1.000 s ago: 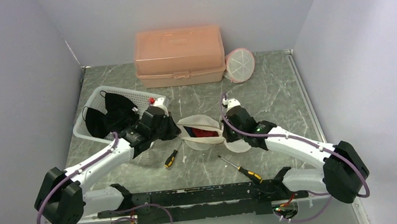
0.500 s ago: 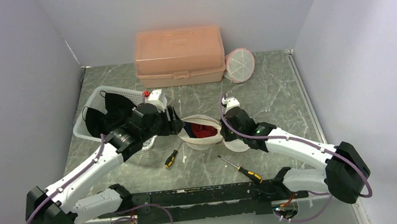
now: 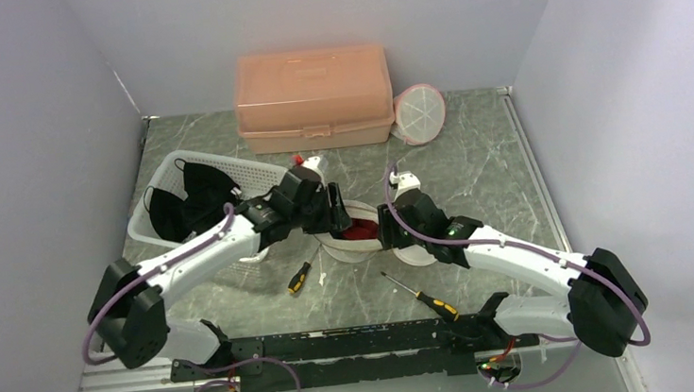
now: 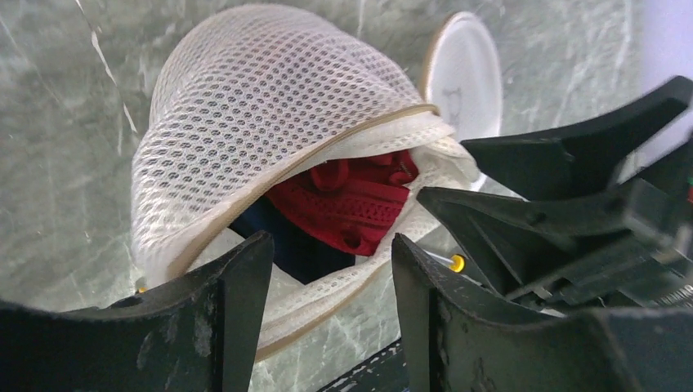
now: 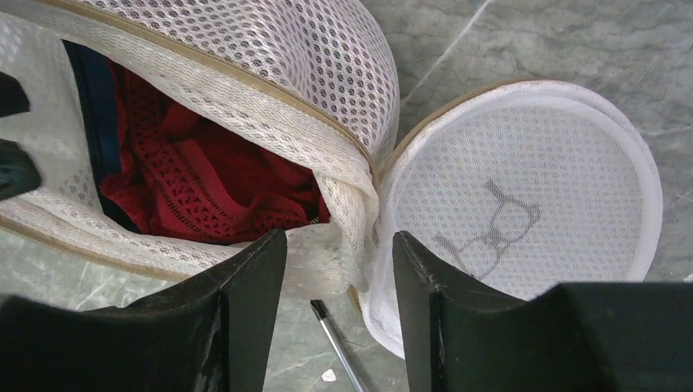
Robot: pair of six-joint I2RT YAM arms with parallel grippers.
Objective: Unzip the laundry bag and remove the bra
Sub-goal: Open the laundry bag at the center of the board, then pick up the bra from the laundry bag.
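The white mesh laundry bag [image 3: 355, 245] lies unzipped at the table's middle, its mouth gaping. The red bra [image 3: 359, 229] shows inside it, over something dark blue. My left gripper [image 3: 337, 212] hovers at the bag's left rim, open and holding nothing. In the left wrist view the bag [image 4: 270, 106] and bra [image 4: 351, 200] lie just beyond the left gripper [image 4: 331, 243]. My right gripper [image 3: 387, 234] stands open at the bag's right end. The right wrist view has the right gripper [image 5: 339, 238] over the bag's edge [image 5: 327, 245], beside the bra [image 5: 204, 184] and a round mesh panel [image 5: 523, 196].
A peach plastic box [image 3: 313, 97] and a round pink-rimmed mesh bag [image 3: 419, 114] stand at the back. A white basket [image 3: 179, 158] with black garments sits at the left. A stubby screwdriver [image 3: 299, 277] and a long one [image 3: 423, 295] lie in front of the bag.
Both grippers were shut at the bag's two ends and have opened. The left arm has swung up and to the right, over the bag's left rim. The right arm has barely moved.
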